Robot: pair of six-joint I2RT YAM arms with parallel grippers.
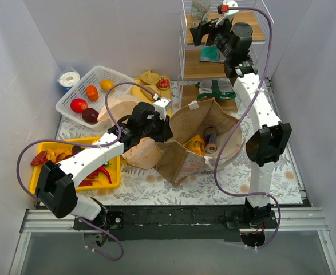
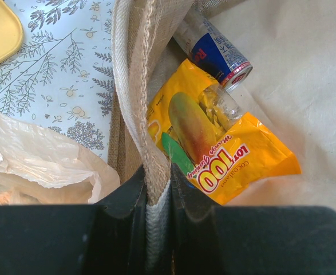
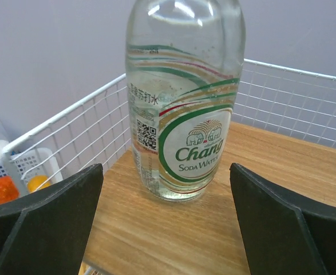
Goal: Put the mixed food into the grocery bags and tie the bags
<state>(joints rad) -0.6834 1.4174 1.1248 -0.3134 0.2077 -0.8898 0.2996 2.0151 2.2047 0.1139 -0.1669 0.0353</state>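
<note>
You see a clear glossy bottle (image 3: 182, 97) on a smooth wooden shelf (image 3: 282, 189). The brown bag (image 2: 136, 74) looks rough and woven, the orange snack packet (image 2: 242, 163) shiny, the plastic bag (image 2: 42, 154) thin and crinkled.

Top camera looks down from behind; wrist cameras sit close, left sharing the brown bag (image 1: 170, 160).

Pale grey walls (image 1: 19, 69) close in at 9, 12 and 3 o'clock. Table under a leaf-and-flower print cloth (image 1: 139, 188). White wire rack with wooden shelves (image 1: 193, 70) at 1 o'clock. Aluminium rail (image 1: 322, 216) along the 6 o'clock edge. Light soft, even.
</note>
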